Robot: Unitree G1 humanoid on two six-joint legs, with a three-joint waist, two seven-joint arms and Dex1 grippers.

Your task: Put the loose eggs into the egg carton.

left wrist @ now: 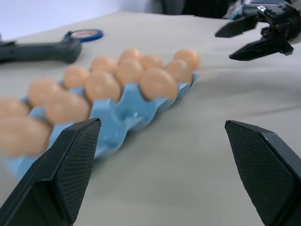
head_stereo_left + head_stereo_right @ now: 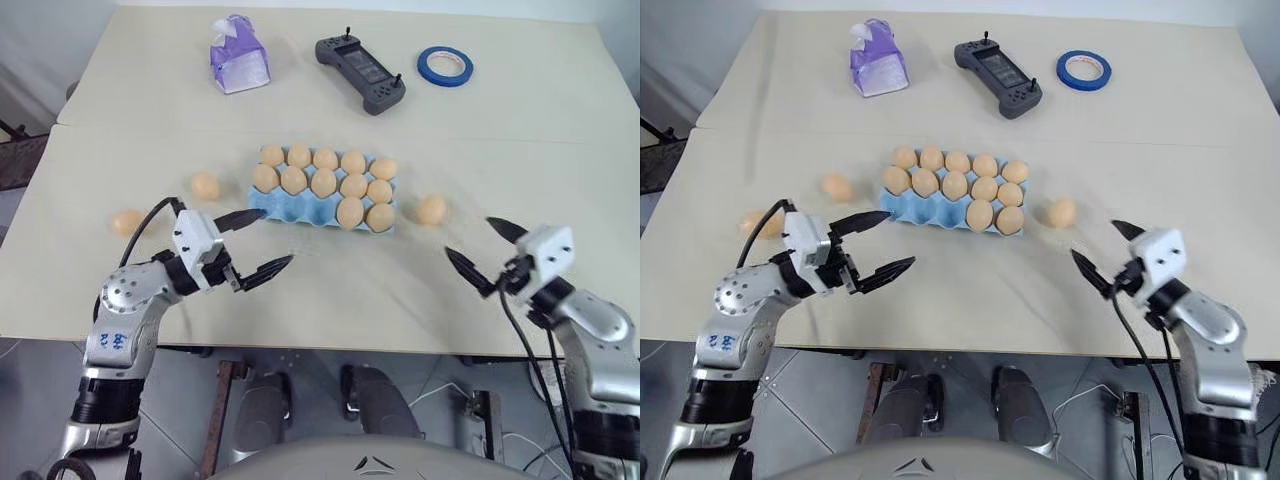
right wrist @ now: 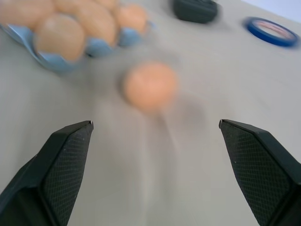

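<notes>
Both grippers' black textured fingers (image 1: 70, 169) spread apart before smooth oval eggs (image 2: 432, 209).

The egg carton (image 2: 322, 199) is set near the middle of the tabletop (image 2: 330, 290), with twelve eggs held in its cups. One loose egg (image 2: 432, 209) is found just beside the carton's right end; two more (image 2: 205, 185) (image 2: 127, 222) are placed to its left, the second nearer the left edge. Along the far edge a tissue box (image 2: 238, 56), a handheld controller (image 2: 360, 72) and a tape roll (image 2: 445, 66) are lined up from left to right.
</notes>
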